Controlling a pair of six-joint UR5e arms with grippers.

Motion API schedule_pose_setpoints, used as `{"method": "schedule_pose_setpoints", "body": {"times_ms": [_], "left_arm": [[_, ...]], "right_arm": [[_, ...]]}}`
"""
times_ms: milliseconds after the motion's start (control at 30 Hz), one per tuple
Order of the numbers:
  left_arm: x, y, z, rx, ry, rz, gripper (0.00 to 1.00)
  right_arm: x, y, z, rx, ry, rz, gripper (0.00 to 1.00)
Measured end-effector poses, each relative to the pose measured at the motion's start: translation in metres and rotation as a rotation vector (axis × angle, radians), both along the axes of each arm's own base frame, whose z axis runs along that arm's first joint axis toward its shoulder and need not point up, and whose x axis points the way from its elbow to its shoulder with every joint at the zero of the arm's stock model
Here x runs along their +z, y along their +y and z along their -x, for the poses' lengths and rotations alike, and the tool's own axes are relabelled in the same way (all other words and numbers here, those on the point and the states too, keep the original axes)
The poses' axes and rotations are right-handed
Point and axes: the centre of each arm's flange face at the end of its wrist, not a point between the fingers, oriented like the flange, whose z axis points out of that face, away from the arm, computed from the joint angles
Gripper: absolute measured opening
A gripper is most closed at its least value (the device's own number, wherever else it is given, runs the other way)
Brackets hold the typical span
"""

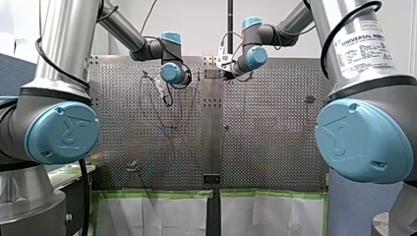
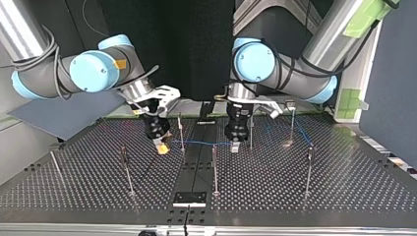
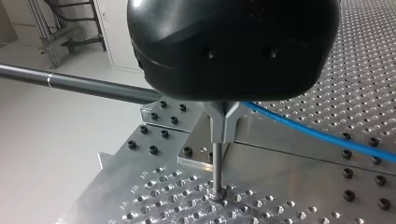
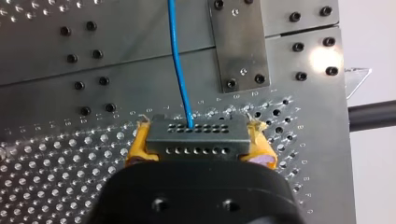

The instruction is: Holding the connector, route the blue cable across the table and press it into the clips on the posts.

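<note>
Connector (image 4: 196,140): grey block with rows of small holes; it is lying crosswise in your right pincer (image 4: 197,142), low over the desk (image 4: 56,186).
Right pincer: its yellow pads (image 4: 140,147) are pressing on the connector's two ends, so it is standing only as wide as the block and is holding nothing else; in the top view it is hanging tilted, left of the middle.
Cable (image 4: 180,60): blue; it is leaving the connector's middle and running ahead over the desk's seam plates. In the top view it is stretching nearly level from the right pincer, crossing a post (image 2: 181,132), to your left pincer (image 2: 236,145), then is going on among the posts (image 2: 293,125) at the view's right.
Left pincer: it is pointing straight down near the desk's middle with the cable reaching it; you cannot tell whether it is open or gripping, as its black body is blocking the wrist view.
Fork (image 3: 224,119): grey metal, it is sitting at the head of a thin post (image 3: 215,168) just under that black body; the cable is passing beside it and slipping behind the body, and you cannot tell whether it is lying in the fork.
Arms: in the front view your left arm (image 1: 172,73) and right arm (image 1: 255,56) are reaching to the desk's far side, wrists near each other.
</note>
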Motion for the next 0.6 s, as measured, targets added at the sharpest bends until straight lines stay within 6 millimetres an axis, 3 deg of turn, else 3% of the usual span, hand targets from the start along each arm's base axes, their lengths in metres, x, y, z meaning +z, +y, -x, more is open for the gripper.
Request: {"method": "schedule_pose_setpoints", "body": {"times_ms": [367,600], "left_arm": [[-0.009,-0.006,-0.039,0.004,0.007,0.000,0.00],[-0.013,-0.004,-0.050,0.012,0.002,0.006,0.00]], "right_arm": [[0.000,-0.022,0.005,-0.021,-0.008,0.011,0.00],[-0.002,-0.035,0.010,-0.040,-0.009,0.012,0.00]]}}
